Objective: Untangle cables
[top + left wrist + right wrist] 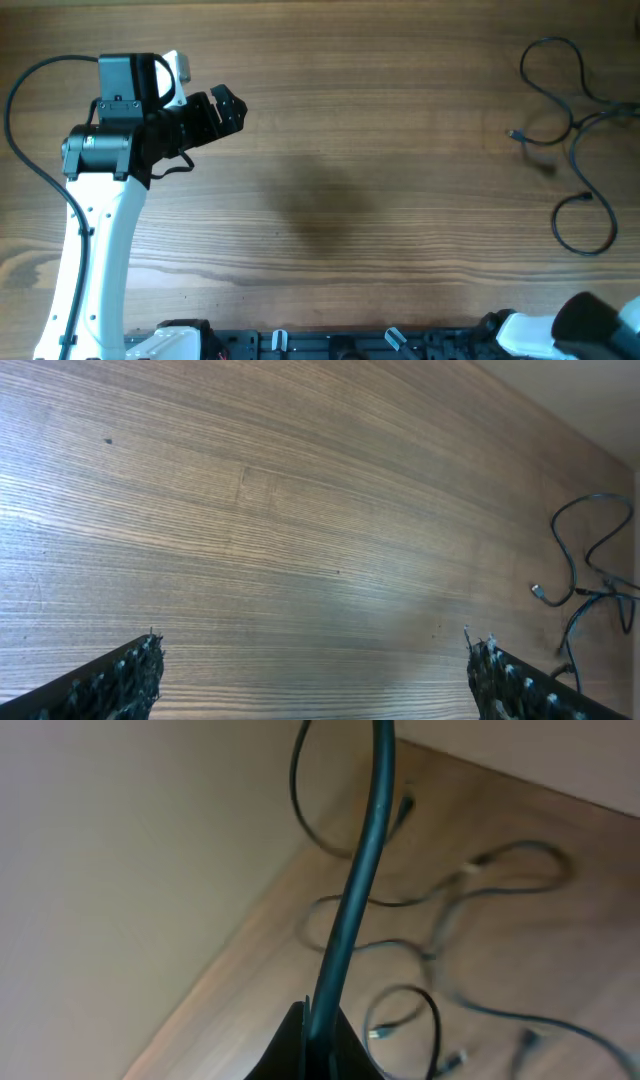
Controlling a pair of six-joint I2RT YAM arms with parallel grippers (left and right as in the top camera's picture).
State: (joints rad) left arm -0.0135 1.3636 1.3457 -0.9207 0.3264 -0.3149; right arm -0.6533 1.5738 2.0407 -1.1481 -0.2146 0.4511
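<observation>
The cables (572, 122) are thin black strands lying in loose loops at the table's far right; one plug end (514, 134) points left. They also show in the left wrist view (580, 592) and the right wrist view (440, 955). My left gripper (228, 110) is open and empty over bare wood at the left, far from the cables; its fingertips frame the left wrist view (315, 660). My right gripper (312, 1038) is shut on one cable strand (352, 905), which rises taut from between its fingers. In the overhead view only part of the right arm (590, 325) shows.
The wooden table (350, 150) fills the views. The left arm's own thicker black wire (25, 150) loops at the far left. A black rail with arm mounts (330, 342) runs along the front edge. The table's edge and a pale wall show in the right wrist view (150, 870).
</observation>
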